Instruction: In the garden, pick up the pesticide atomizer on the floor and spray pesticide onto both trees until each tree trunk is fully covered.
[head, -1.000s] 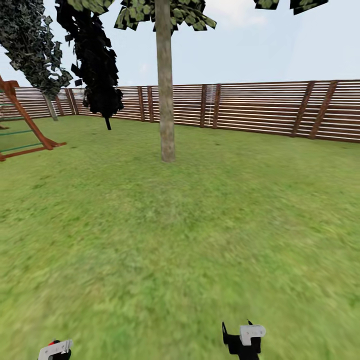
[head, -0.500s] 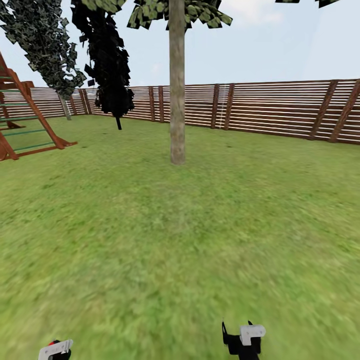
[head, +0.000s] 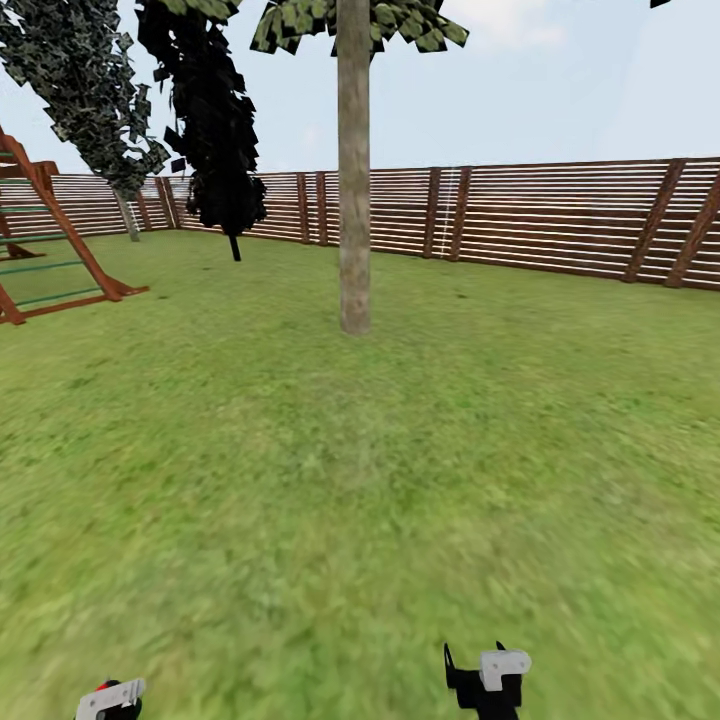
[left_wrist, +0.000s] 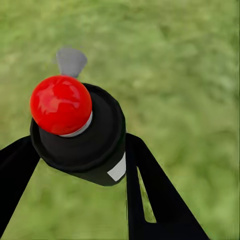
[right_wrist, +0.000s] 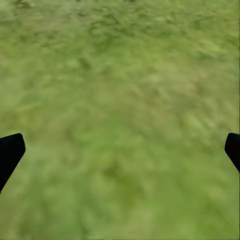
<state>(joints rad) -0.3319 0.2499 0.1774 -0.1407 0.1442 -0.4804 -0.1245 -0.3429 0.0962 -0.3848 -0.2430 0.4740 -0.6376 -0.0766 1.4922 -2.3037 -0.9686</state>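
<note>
Got the atomizer (left_wrist: 77, 130) clamped in my left end effector (left_wrist: 75, 165), right end effector (right_wrist: 120, 150) spread wide over grass. Trunk (head: 354, 200) sits upper middle of the head frame, well off. Next I'd roll closer, then aim and spray.

A green lawn (head: 400, 480) carries one thick grey-beige tree trunk (head: 353, 180), a wooden climbing frame (head: 50, 250) and a slatted fence (head: 560, 215).
</note>
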